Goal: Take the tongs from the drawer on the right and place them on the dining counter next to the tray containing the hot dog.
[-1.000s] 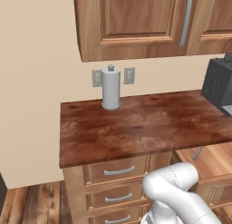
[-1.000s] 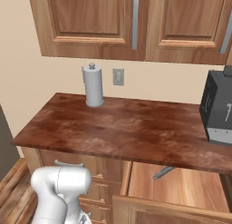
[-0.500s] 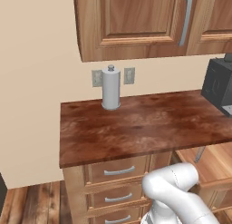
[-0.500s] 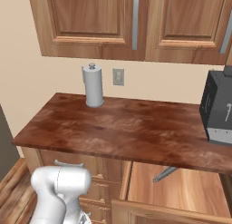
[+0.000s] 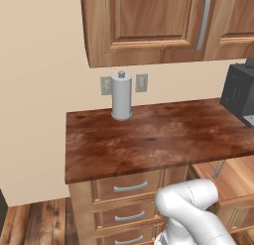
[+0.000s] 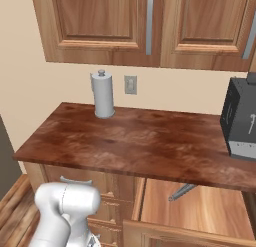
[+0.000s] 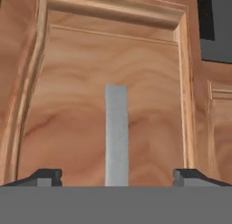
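The tongs (image 6: 182,191) lie in the open drawer (image 6: 200,211) under the right end of the narrow worktop (image 6: 140,141), on the pale wood floor near its back left corner, partly tucked beneath the worktop's overhang. From the left base view a short grey sliver of them (image 5: 219,168) shows at the drawer's inner edge.

The gripper (image 7: 117,175) points at a panelled drawer front (image 7: 108,91) with a straight silver handle (image 7: 116,134) running between the fingertips (image 7: 45,177). The jaws stand released, tips well apart, grasping nothing.

Judging by their look, the tongs should be light and stiff — thin metal, smooth and likely slippery, apt to pivot if pinched near one end. The best hold seems to be across both flat arms around mid-length, so they close together and stay level. Lying flat on the drawer floor, they leave little room beneath, so the fingertips would need to come down astride them; the overhang may crowd the approach — coming in from the drawer's open side looks safer.

A paper towel roll (image 6: 103,95) and a dark appliance (image 6: 242,123) stand on the desk above.
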Robot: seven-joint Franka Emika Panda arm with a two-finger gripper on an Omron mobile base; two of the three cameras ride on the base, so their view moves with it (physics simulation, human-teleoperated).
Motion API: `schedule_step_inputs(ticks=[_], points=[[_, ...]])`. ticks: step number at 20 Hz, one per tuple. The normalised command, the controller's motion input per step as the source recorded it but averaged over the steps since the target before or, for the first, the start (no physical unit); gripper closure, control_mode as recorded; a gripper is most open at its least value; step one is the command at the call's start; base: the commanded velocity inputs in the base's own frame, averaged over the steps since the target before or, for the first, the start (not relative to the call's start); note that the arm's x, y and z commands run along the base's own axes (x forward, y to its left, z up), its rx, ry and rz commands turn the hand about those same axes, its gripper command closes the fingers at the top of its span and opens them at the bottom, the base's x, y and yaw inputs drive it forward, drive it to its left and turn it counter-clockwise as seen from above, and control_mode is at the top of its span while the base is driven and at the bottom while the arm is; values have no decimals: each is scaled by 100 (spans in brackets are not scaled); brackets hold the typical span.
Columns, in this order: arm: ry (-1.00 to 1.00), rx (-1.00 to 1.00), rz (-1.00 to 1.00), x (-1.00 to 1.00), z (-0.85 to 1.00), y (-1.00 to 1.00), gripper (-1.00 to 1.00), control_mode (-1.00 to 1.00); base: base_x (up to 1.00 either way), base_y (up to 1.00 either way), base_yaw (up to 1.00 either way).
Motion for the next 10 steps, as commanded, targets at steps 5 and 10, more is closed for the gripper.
schedule_step_inputs(ticks=[5,10], points=[[0,-11,0,-58,28,0,-100,-100,0,0,0],[3,-12,0,-59,31,0,-100,-100,0,0,0]])
